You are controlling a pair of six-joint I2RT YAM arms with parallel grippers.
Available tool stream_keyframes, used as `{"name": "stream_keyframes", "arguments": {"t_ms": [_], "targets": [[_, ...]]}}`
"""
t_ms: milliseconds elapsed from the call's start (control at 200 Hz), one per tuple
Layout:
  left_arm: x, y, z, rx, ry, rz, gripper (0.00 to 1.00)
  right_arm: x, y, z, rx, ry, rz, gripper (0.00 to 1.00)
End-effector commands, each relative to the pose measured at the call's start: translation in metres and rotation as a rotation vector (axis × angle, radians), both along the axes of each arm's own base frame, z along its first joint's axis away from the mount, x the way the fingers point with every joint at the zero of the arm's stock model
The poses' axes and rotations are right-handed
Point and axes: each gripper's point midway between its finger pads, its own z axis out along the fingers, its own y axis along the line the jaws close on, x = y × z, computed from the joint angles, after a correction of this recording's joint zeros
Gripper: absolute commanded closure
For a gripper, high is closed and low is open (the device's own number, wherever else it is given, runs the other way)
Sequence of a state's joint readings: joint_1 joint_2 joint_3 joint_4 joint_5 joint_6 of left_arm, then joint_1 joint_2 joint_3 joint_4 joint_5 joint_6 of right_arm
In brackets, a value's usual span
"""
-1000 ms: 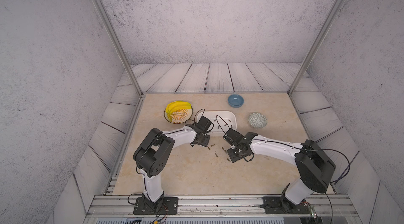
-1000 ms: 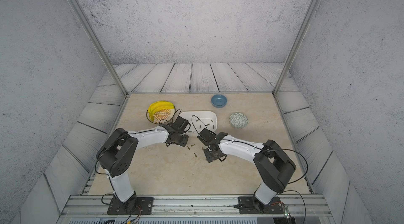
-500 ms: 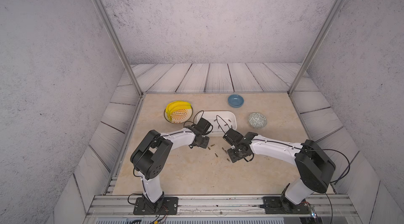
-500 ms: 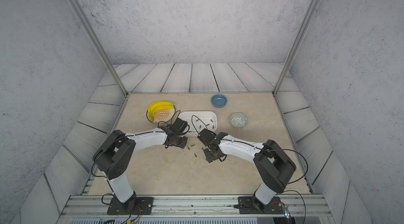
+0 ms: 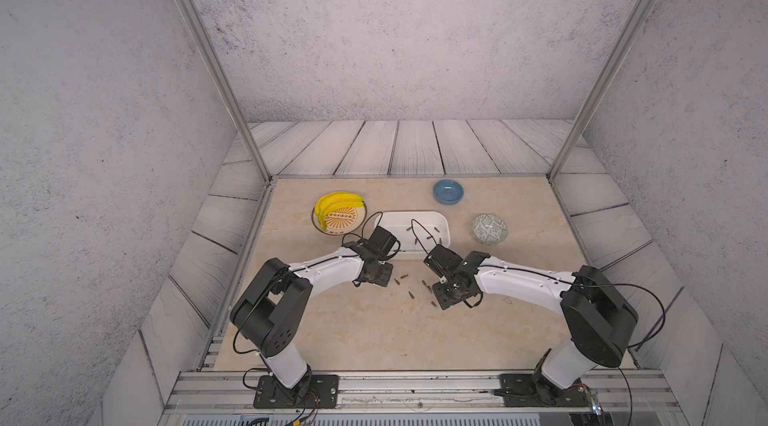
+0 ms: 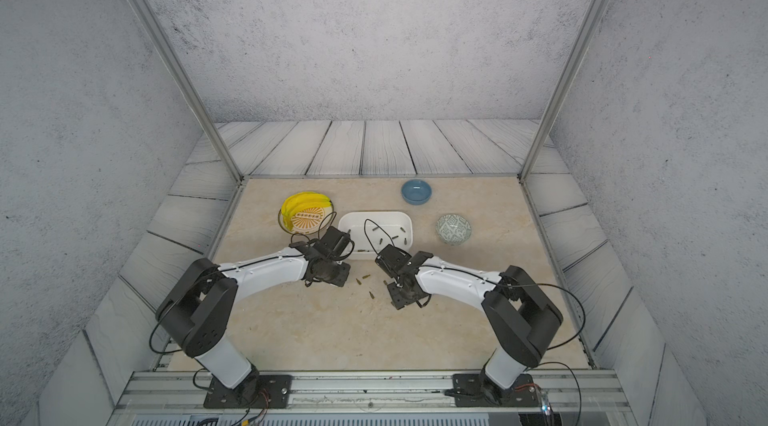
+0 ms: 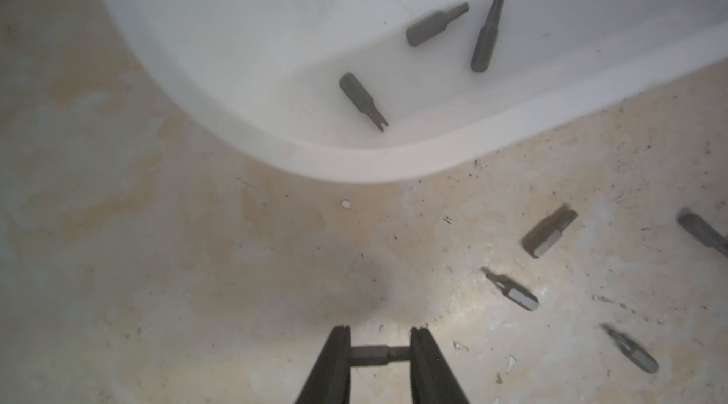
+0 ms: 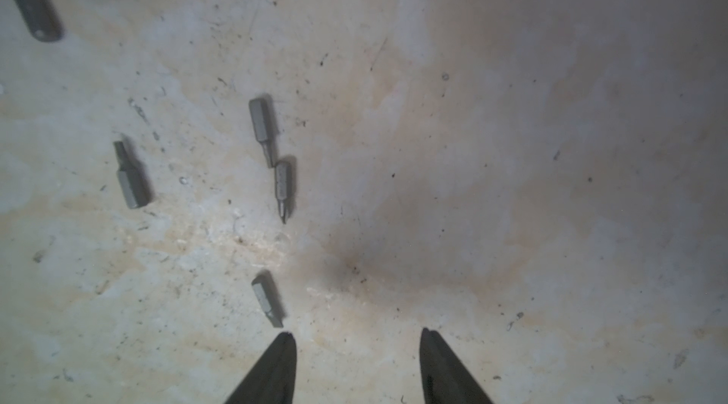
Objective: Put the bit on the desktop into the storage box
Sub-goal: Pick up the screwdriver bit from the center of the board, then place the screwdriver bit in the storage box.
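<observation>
The white storage box (image 5: 399, 222) (image 6: 361, 224) stands mid-desktop (image 5: 353, 328) with several bits (image 7: 362, 100) lying in it. My left gripper (image 7: 380, 337) (image 5: 376, 274) hovers just off the box's near corner (image 7: 354, 165), shut on a small grey bit (image 7: 370, 354) clamped crosswise between its fingers. Several loose bits (image 5: 403, 277) (image 6: 371, 295) (image 7: 549, 230) lie on the desktop between the two arms. My right gripper (image 8: 356, 333) (image 5: 449, 295) is low over the desktop, open and empty. One of its fingertips is beside a bit (image 8: 268, 299), with two more bits (image 8: 283, 189) further ahead.
A patterned plate with bananas (image 5: 338, 212) sits left of the box. A blue bowl (image 5: 448, 191) stands behind it and a grey-green patterned bowl (image 5: 489, 228) to its right. Grey plank panels and metal frame posts border the desktop.
The left arm's elbow has swung outward and nearer the front rail, while its gripper stays near the box corner, still holding the bit. The right arm has not moved.
</observation>
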State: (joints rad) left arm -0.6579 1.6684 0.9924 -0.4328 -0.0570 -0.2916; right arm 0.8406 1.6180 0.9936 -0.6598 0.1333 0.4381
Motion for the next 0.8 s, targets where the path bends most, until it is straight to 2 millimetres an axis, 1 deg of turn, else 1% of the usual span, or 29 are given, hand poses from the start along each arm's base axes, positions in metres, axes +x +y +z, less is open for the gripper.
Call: {"name": "stream_keyframes", "arguments": {"t_ms": [0,160,340,461,576,651,796], "targets": [[0.006,-0.002,0.025,0.004,-0.036,-0.011,0.82,0.005,0.001,0.011,0.004,-0.025,-0.014,0.45],[0.017,-0.009,0.051,-0.006,-0.074,-0.026,0.82,0.005,0.001,0.012,0.006,-0.026,-0.015,0.45],[0.043,-0.024,0.084,-0.007,-0.130,-0.047,0.81,0.003,-0.001,0.011,0.003,-0.023,-0.018,0.45],[0.063,-0.038,0.096,-0.015,-0.150,-0.061,0.81,0.002,-0.001,0.011,0.005,-0.022,-0.020,0.45],[0.081,-0.049,0.091,-0.023,-0.140,-0.069,0.81,0.003,-0.001,0.012,0.005,-0.021,-0.025,0.45],[0.089,-0.055,0.078,-0.016,-0.109,-0.073,0.81,0.002,-0.001,0.011,0.008,-0.019,-0.026,0.45],[0.094,-0.062,0.050,-0.004,-0.056,-0.077,0.81,-0.001,-0.003,0.010,0.014,-0.016,-0.025,0.45]]}}
